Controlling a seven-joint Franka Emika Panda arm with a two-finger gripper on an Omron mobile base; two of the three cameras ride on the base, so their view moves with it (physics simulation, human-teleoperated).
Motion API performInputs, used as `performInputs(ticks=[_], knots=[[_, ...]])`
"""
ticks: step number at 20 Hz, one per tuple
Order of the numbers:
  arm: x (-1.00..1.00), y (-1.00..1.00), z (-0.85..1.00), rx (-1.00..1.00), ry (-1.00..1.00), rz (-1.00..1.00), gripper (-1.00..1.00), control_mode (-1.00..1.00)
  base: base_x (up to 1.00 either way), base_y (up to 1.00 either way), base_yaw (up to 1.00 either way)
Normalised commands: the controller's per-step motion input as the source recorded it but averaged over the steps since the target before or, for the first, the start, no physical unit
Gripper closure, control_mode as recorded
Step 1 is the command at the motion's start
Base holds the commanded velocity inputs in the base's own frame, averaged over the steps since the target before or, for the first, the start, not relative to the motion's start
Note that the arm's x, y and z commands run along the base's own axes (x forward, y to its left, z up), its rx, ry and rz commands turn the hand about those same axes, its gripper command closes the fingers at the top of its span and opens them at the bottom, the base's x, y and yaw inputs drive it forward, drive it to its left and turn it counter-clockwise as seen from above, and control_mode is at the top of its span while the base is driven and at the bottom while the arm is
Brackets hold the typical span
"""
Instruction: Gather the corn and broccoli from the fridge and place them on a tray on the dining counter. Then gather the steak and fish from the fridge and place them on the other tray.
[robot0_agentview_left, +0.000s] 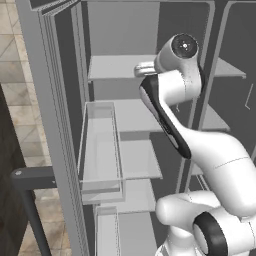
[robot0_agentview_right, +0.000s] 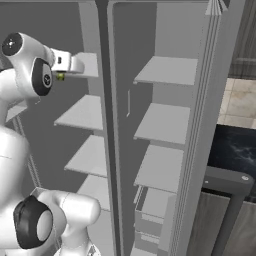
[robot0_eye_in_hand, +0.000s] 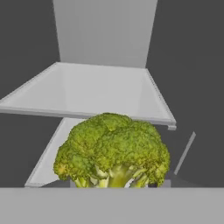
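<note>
broccoli (robot0_eye_in_hand: 112, 151) sits right at the pincer, low in hand view, w/ a pale fridge shelf (robot0_eye_in_hand: 96, 92) behind it. fingers hidden by the floret head, so can't tell if pincer is closed on it or how wide it stands. in right base view the pincer (robot0_agentview_right: 61, 76) reaches into the fridge (robot0_agentview_left: 52, 125). likely light, lumpy, crumbly crown; firmer stalk is the better hold, squeeze gently.
</note>
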Motion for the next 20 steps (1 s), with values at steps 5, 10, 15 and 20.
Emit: performInputs(ticks=[5,10,15,20], knots=[[-0.47,-0.03,0.03,0.00,-0.07,0.00,1.00,-1.00,0.00,0.00,0.00],[-0.26,-0.16,0.00,0.01,-0.04,0.03,1.00,-1.00,0.00,0.00,0.00],[-0.39,-0.13,0.00,0.00,-0.02,0.01,1.00,-1.00,0.00,0.00,0.00],[-0.20,-0.15,0.00,0.00,-0.01,0.04,1.00,-1.00,0.00,0.00,0.00]])
